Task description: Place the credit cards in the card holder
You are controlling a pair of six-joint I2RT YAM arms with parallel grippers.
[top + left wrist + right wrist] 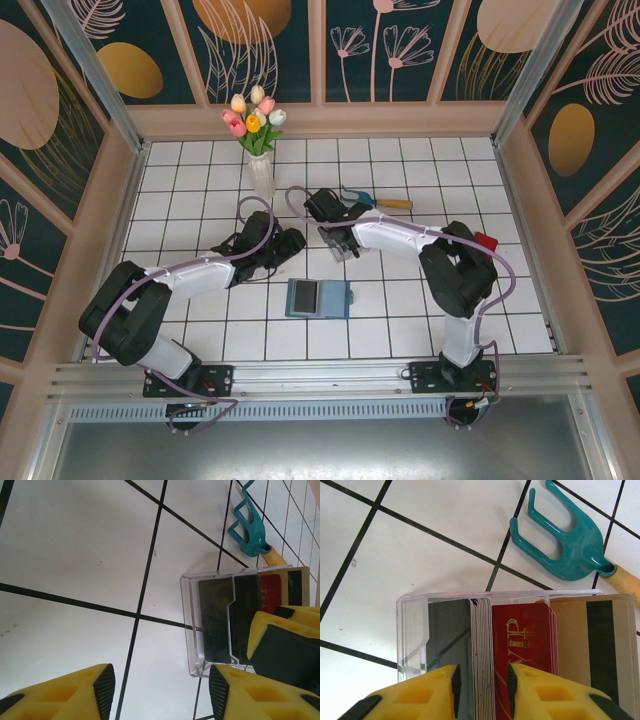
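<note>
The credit cards stand on edge in a clear tray: a grey stack, red ones and a gold one. My right gripper reaches into the tray. Its jaws straddle the grey stack, a little apart from it on both sides, and hold nothing. My left gripper hangs open over bare tile, its right finger beside the tray. From above, the teal card holder lies flat nearer the arm bases, apart from both the left gripper and the right gripper.
A teal hand rake with a wooden handle lies just past the tray. A glass vase of tulips stands at the back left. Walls enclose the white tiled table.
</note>
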